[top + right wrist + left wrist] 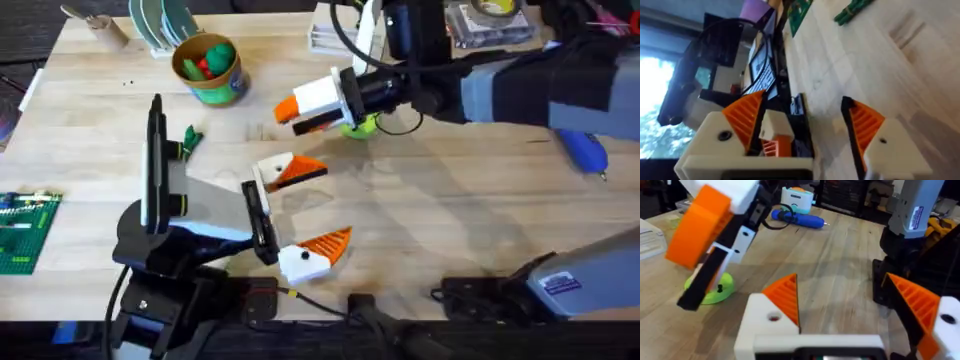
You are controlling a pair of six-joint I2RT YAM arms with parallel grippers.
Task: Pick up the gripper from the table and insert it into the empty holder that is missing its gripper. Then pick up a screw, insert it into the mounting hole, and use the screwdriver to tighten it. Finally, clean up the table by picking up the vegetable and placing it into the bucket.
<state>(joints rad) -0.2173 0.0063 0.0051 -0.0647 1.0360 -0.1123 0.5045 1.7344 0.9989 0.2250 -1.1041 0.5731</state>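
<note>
My right gripper (290,118) reaches across the table (450,220) and hovers just above a lime-green disc (362,126). In its wrist view the jaws stand apart (802,105), and a small cream-and-orange piece (773,134) shows beside one pad; I cannot tell what it is. My left gripper (330,205) stands open near the front middle, with nothing between its fingers (840,285). The dark-green vegetable (190,138) lies left of centre. The bucket (210,70) stands at the back left with toy foods inside. The blue screwdriver (585,150) lies at the far right. The loose gripper, holder and screw are out of view.
A green board (20,230) lies at the table's left edge. Plates stand behind the bucket, and boxes sit along the back edge. The right arm's link spans the back right. The wood between the left gripper and the screwdriver (800,219) is bare.
</note>
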